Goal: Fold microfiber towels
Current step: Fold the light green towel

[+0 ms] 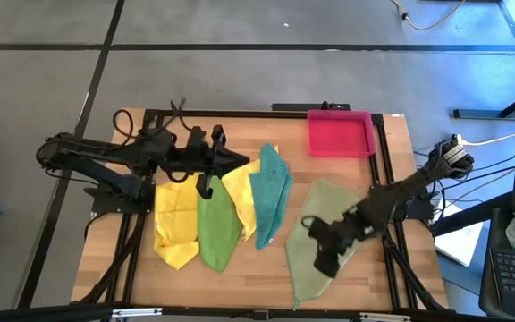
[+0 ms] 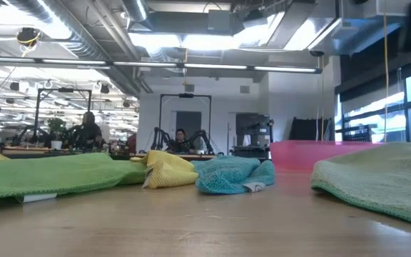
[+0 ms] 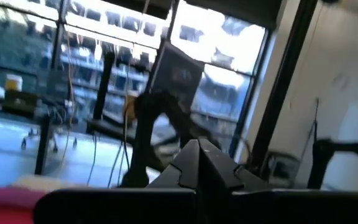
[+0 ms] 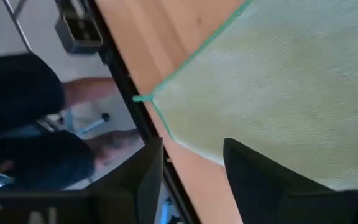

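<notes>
Several microfiber towels lie side by side on the wooden table: a yellow one, a bright green one, a second yellow one, a teal one and a larger pale olive one at the right. My right gripper stands open above the pale olive towel, pointing steeply down, with the towel's teal-edged corner ahead of its fingers. My left gripper is shut on nothing and held level, high above the yellow and green towels; its closed fingers point at the room.
A pink-red tray stands at the far right of the table, behind the pale olive towel. The table's dark frame runs close by that towel's corner. Bare wood lies along the near edge in front of the towels.
</notes>
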{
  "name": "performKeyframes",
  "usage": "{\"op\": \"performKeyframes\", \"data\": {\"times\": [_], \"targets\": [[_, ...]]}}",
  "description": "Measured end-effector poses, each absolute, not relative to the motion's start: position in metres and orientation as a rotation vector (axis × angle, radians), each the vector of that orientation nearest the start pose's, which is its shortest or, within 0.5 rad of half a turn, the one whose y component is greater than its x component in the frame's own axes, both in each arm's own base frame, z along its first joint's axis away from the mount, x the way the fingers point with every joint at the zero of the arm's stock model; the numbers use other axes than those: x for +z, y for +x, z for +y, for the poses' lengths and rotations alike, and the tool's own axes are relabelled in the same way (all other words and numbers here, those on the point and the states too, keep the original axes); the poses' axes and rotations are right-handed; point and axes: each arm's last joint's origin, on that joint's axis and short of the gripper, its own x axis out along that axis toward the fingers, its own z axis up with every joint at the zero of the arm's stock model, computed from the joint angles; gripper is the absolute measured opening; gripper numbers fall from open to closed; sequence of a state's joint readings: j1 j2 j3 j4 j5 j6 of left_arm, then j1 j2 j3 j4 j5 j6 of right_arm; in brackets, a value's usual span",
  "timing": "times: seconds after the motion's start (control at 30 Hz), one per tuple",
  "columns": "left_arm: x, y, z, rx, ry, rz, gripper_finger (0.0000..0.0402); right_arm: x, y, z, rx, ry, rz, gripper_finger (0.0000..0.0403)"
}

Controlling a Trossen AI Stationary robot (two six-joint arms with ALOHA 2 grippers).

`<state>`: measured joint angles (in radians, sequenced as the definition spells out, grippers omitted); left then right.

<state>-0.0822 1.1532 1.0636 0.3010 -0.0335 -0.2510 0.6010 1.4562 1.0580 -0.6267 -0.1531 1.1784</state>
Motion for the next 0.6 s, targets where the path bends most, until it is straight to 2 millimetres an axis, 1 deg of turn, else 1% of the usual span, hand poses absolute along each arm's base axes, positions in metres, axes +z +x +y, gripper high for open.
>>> {"op": "performKeyframes", "data": {"times": [0.07, 0.13, 0.2, 0.3, 0.37, 0.47, 0.6], "targets": [[0.408, 0.255, -0.022, -0.096, -0.233, -0.149, 0.0000, 0.237, 0.231, 0.180, 0.003, 0.745, 1.277, 0.0171], [0.418, 0.252, -0.027, -0.107, -0.179, -0.113, 0.0000, 0.229, 0.226, 0.192, 0.004, 0.702, 1.303, 0.0171], [0.428, 0.250, -0.030, -0.079, -0.119, -0.066, 0.0000, 0.220, 0.222, 0.202, 0.016, 0.657, 1.336, 0.0171], [0.440, 0.253, -0.035, -0.011, -0.064, 0.028, 0.0000, 0.205, 0.219, 0.218, 0.037, 0.605, 1.369, 0.0171], [0.446, 0.259, -0.038, 0.012, -0.064, 0.084, 0.0000, 0.196, 0.218, 0.228, 0.065, 0.583, 1.373, 0.0171], [0.447, 0.272, -0.045, 0.005, -0.097, 0.169, 0.0000, 0.182, 0.219, 0.242, 0.151, 0.499, 1.365, 0.0171], [0.440, 0.290, -0.059, -0.022, -0.107, 0.259, 0.0000, 0.162, 0.220, 0.249, 0.208, 0.357, 1.369, 0.0171]]}}
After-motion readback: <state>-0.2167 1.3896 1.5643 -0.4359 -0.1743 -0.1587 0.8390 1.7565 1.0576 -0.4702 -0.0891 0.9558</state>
